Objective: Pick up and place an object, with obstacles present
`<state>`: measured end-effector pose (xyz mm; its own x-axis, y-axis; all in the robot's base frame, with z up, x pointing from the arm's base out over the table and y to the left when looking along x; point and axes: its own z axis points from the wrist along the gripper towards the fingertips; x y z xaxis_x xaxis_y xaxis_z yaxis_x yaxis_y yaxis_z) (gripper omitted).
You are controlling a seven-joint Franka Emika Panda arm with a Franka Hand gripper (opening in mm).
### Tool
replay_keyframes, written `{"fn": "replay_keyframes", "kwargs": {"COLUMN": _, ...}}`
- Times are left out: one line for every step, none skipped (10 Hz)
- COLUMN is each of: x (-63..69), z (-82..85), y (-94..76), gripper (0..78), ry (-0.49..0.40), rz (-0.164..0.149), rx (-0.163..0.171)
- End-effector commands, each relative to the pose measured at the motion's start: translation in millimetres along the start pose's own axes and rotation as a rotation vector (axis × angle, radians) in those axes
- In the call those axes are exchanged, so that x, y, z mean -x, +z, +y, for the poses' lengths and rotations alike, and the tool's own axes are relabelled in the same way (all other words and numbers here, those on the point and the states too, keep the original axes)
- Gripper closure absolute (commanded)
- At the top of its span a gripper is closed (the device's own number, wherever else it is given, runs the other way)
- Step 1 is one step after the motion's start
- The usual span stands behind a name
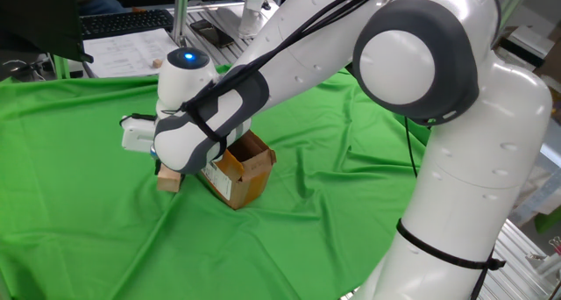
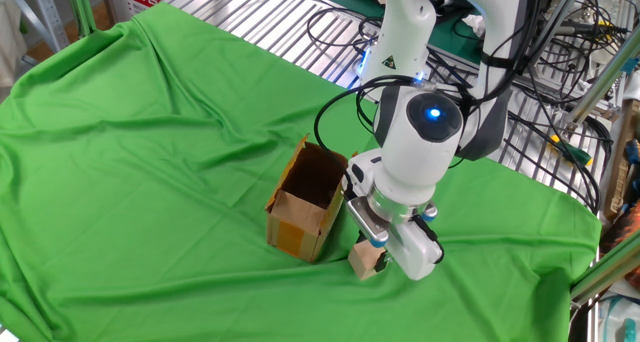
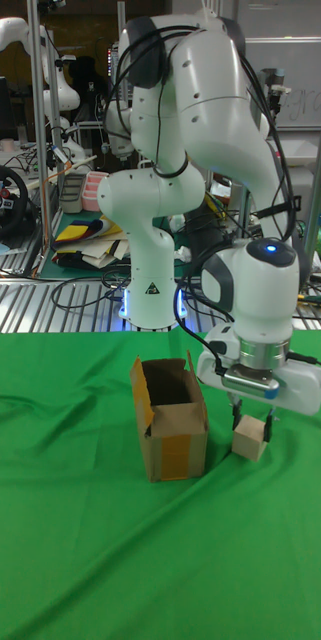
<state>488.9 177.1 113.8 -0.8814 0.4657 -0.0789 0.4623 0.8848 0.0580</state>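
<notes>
White arm [image 1: 412,116], grey joints, black cables, blue LED [image 2: 431,111] nr wrist.
</notes>
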Motion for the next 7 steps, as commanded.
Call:
{"fn": "replay_keyframes", "kwargs": {"x": 0.2, "z": 1.0, "y": -0.1, "gripper": 76.2, "ry": -0.002, "rz": 0.001, "rx": 0.005}}
{"fn": "replay_keyframes", "kwargs": {"x": 0.1, "z": 1.0, "y": 0.6, "gripper": 76.2, "ry": -0.005, "rz": 0.003, "rx": 0.005}}
{"fn": "replay_keyframes", "kwargs": {"x": 0.1, "z": 1.0, "y": 0.9, "gripper": 76.2, "ry": -0.004, "rz": 0.003, "rx": 0.005}}
{"fn": "replay_keyframes", "kwargs": {"x": 0.1, "z": 1.0, "y": 1.1, "gripper": 76.2, "ry": -0.003, "rz": 0.003, "rx": 0.005}}
{"fn": "replay_keyframes", "kwargs": {"x": 0.1, "z": 1.0, "y": 1.1, "gripper": 76.2, "ry": 0.002, "rz": 0.003, "rx": 0.005}}
{"fn": "replay_keyframes", "kwargs": {"x": 0.1, "z": 1.0, "y": 1.1, "gripper": 76.2, "ry": 0.009, "rz": 0.002, "rx": 0.005}}
{"fn": "replay_keyframes", "kwargs": {"x": 0.0, "z": 1.0, "y": 1.1, "gripper": 76.2, "ry": 0.012, "rz": 0.002, "rx": 0.004}}
